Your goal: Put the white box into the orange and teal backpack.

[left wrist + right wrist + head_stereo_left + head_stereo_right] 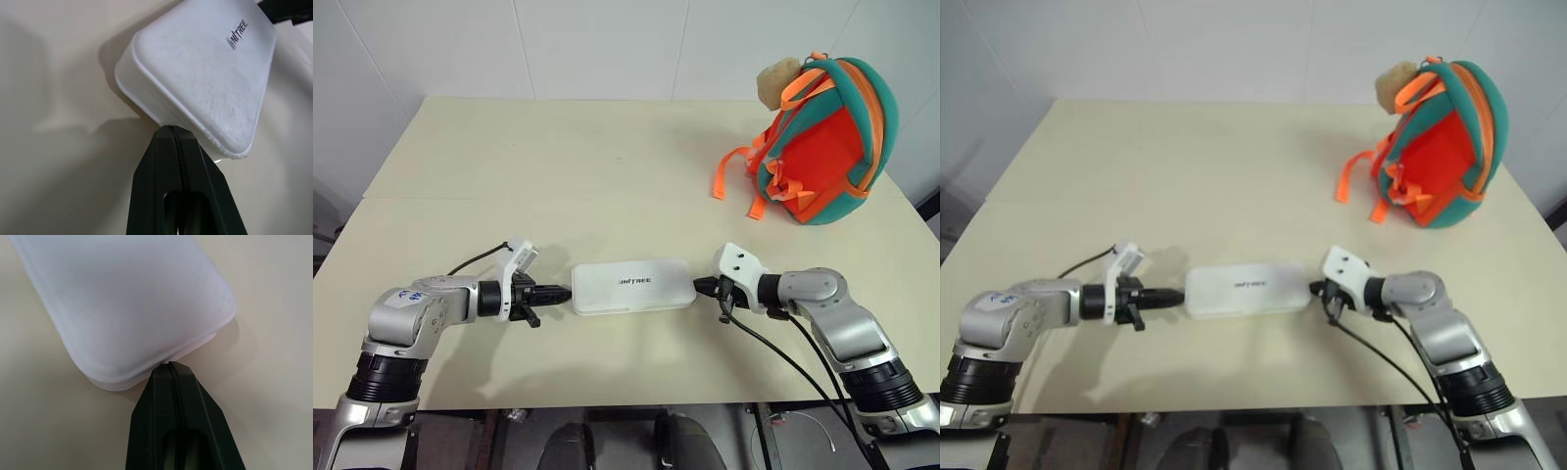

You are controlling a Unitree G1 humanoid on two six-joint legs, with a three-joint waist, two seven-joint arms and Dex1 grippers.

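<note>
The white box [633, 286] lies flat near the table's front edge, with dark lettering on its lid [237, 34]. My left gripper [564, 292] is shut, and its tip presses against the box's left end. My right gripper [698, 287] is shut too, its tip against the box's right end [168, 360]. The box sits squeezed between the two tips. The orange and teal backpack [827, 147] stands upright at the far right of the table, with a beige plush charm [776, 83] at its top and orange straps [734, 171] trailing to its left.
The cream table [558, 166] stretches bare between the box and the backpack. A white wall stands behind it. Black cables [783, 357] run from my right wrist over the table's front edge.
</note>
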